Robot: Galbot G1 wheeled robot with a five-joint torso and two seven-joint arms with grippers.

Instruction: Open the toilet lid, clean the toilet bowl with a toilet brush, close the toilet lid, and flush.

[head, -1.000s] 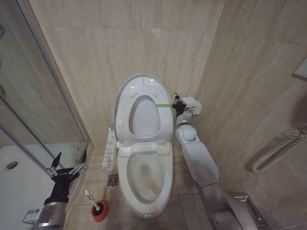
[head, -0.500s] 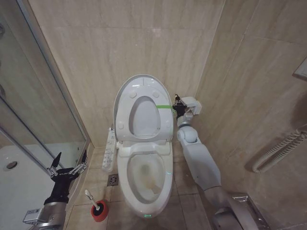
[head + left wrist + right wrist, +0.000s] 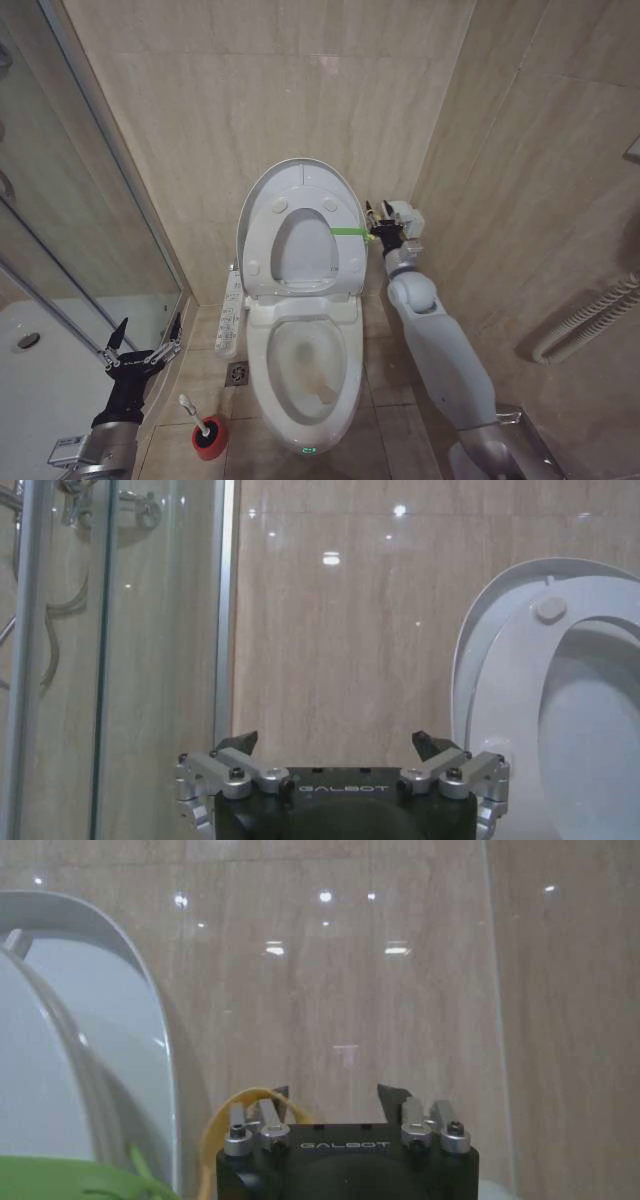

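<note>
Head view: toilet lid (image 3: 300,175) and seat stand upright against the wall, toilet bowl (image 3: 305,375) exposed. Right gripper (image 3: 381,230) beside the seat's green band, finger state unclear. Left gripper (image 3: 143,345) idle, fingers spread. Toilet brush (image 3: 193,415) sits in its red holder (image 3: 208,440). Opening done; scrubbing, closing, flushing remain.

right hand (image 3: 378,226) edged away from the raised toilet lid (image 3: 300,180), its arm stretched straighter, camera view shifted slightly
</note>
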